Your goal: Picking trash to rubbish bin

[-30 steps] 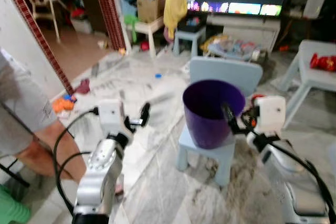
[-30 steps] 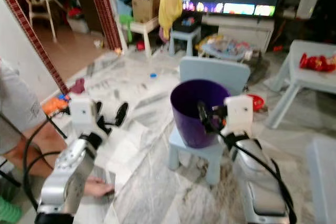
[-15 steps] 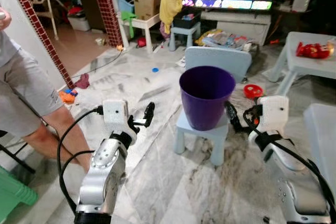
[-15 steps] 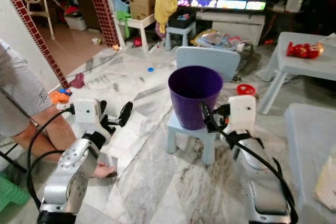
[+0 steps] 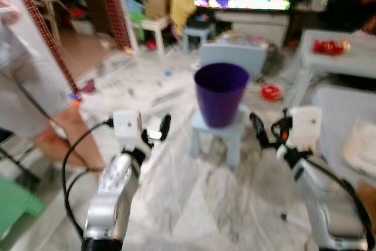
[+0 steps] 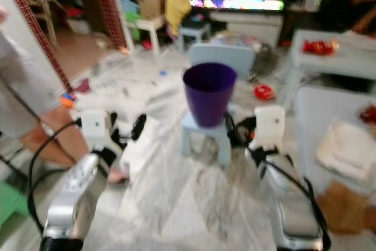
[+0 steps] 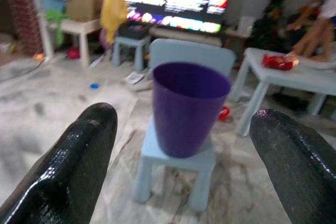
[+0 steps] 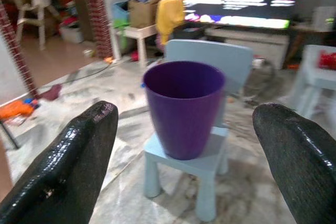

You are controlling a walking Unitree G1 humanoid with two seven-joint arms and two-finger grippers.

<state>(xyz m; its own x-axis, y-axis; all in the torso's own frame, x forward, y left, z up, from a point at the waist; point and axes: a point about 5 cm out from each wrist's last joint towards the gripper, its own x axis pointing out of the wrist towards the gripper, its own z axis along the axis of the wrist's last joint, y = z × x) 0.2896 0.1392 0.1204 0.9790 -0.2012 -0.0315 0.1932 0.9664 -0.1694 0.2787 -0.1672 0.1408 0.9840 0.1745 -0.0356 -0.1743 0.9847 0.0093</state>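
Note:
A purple bin [image 5: 221,95] stands upright on a small pale blue chair [image 5: 218,131] ahead of me on the marble floor. It looks empty from here. My left gripper [image 5: 157,132] is raised to the left of the chair, open, with nothing between its fingers. My right gripper [image 5: 265,133] is raised to the right of the chair, also open and holding nothing. Both wrist views look straight at the purple bin [image 7: 188,107] between the spread black fingers [image 8: 79,156]. A small red item [image 5: 271,92] lies on the floor behind the chair.
A person [image 5: 35,86] stands close on my left. A pale table [image 5: 338,63] with a red object [image 5: 329,46] is at the right, with a white cloth [image 5: 361,151] on a nearer surface. A TV, stools and boxes line the back wall. Another person [image 7: 315,9] bends by the table.
The whole view has drawn back and blurred, so the bin and chair look smaller and farther off. Both grippers keep the same open pose.

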